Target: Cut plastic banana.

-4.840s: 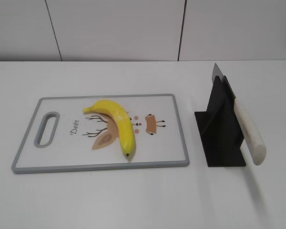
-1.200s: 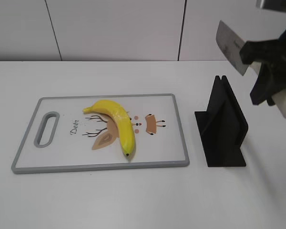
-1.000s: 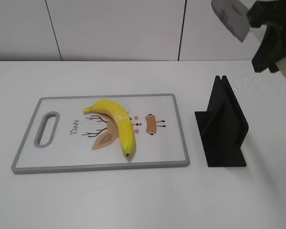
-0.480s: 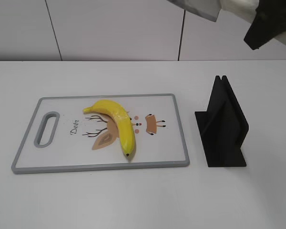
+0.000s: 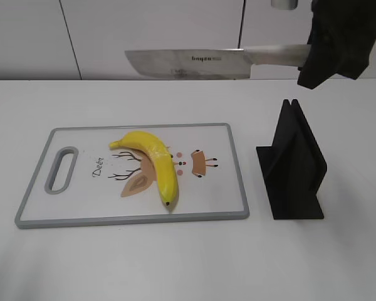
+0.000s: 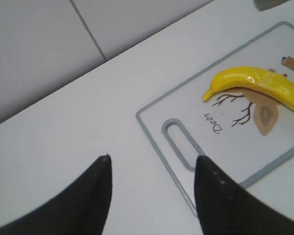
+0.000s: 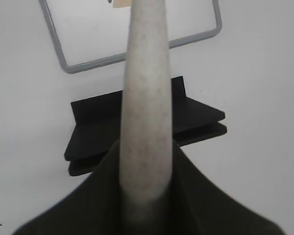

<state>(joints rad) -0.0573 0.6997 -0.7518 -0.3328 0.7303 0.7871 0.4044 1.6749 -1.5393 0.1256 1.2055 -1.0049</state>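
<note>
The plastic banana [image 5: 151, 162] is glossy yellow and curved, lying on the white cutting board [image 5: 75, 210] over its deer print; it also shows in the left wrist view [image 6: 257, 84]. My right gripper [image 5: 329, 53] is shut on the pale handle [image 7: 146, 98] of a knife [image 5: 188, 64]. The knife is held level high above the board's far edge, blade pointing left. My left gripper [image 6: 152, 164] is open and empty, above the table left of the board's handle slot [image 6: 181, 147]. It is out of the exterior view.
A black knife stand [image 5: 292, 164] stands empty on the white table right of the board; it also shows in the right wrist view [image 7: 93, 132]. A white panelled wall runs along the back.
The right gripper took the knife from the stand, lifted it and swung it round; the blade now points left, level above the board. Banana and board have not moved.
</note>
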